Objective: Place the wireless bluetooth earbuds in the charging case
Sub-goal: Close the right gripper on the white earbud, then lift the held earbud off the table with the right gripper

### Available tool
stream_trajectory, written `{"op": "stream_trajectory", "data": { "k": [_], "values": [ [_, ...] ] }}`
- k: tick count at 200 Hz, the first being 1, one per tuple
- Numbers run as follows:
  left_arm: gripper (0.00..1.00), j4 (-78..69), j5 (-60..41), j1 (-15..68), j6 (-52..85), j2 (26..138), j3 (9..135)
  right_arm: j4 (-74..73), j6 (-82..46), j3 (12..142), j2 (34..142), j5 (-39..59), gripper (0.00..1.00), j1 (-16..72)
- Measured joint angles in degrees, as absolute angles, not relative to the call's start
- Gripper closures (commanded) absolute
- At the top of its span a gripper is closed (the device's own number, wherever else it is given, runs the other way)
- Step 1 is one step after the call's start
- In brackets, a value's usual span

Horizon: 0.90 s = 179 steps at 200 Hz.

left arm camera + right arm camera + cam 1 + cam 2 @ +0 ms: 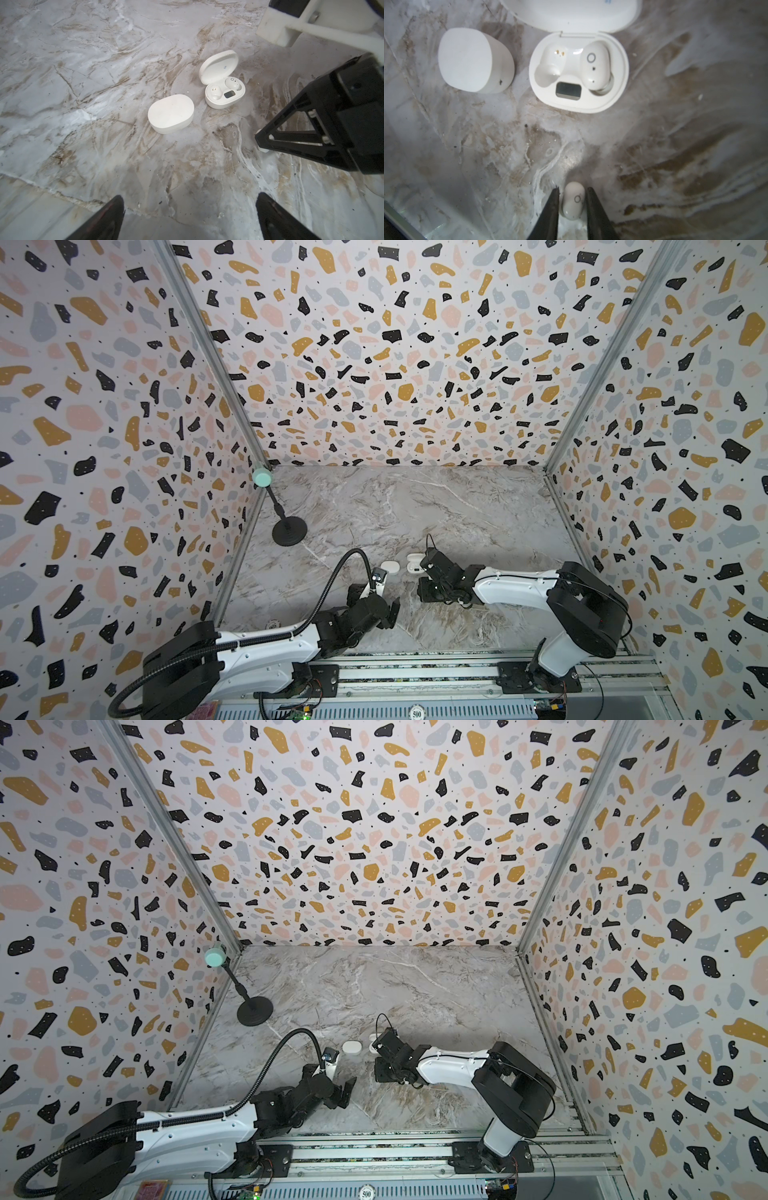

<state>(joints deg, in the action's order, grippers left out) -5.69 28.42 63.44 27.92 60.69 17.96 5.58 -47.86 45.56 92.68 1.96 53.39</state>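
Now right gripper (573, 188) straddles one loose earbud (573, 200) beside open case (413, 561) — lower middle in both top views — left gripper (190, 199) gapes wide, empty.

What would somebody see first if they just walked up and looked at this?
The speckled walls, blotched black, gold and pink, shout loudest all around the marble table. Next comes the open white case near the table's middle, one earbud tucked in and its other pocket empty, beside a closed case. Close by, the right gripper straddles a loose earbud.
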Motion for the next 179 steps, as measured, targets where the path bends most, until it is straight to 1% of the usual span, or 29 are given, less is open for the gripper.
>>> {"op": "stream_trajectory", "data": {
  "k": [98,179],
  "values": [
    [0.00,-6.4,28.4,63.4,28.1,60.8,18.0,5.9,-47.5,47.7,94.6,1.9,0.75,54.0],
    [0.00,-6.5,28.4,63.4,28.1,60.8,18.0,7.3,-47.2,49.3,95.7,0.4,0.76,55.1]
  ]
}}
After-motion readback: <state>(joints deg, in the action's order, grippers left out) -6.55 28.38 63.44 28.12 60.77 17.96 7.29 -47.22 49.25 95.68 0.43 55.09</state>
